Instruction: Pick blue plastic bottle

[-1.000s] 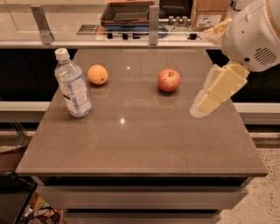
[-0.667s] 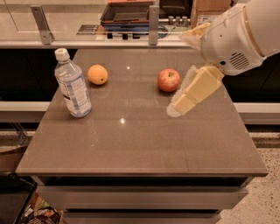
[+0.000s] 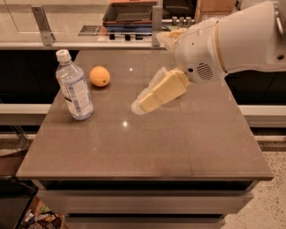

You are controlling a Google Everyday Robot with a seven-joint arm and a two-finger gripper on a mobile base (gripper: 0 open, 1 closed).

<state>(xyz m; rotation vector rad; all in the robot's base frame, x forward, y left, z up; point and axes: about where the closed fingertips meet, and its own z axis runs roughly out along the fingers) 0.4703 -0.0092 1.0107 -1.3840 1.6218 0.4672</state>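
The blue plastic bottle (image 3: 75,88) stands upright near the left edge of the brown table (image 3: 147,147); it is clear, with a white cap and a pale blue-and-white label. My gripper (image 3: 139,105), cream-coloured on a white arm, hangs over the middle of the table. It points left and down, well to the right of the bottle and not touching it.
An orange (image 3: 99,76) lies just right of the bottle, toward the back. My white arm (image 3: 223,42) covers the back right of the table. A counter with a metal rail (image 3: 44,27) and a dark tray (image 3: 129,13) runs behind the table.
My arm and gripper have moved left across the table toward the bottle. The red apple seen earlier is now hidden behind the arm.
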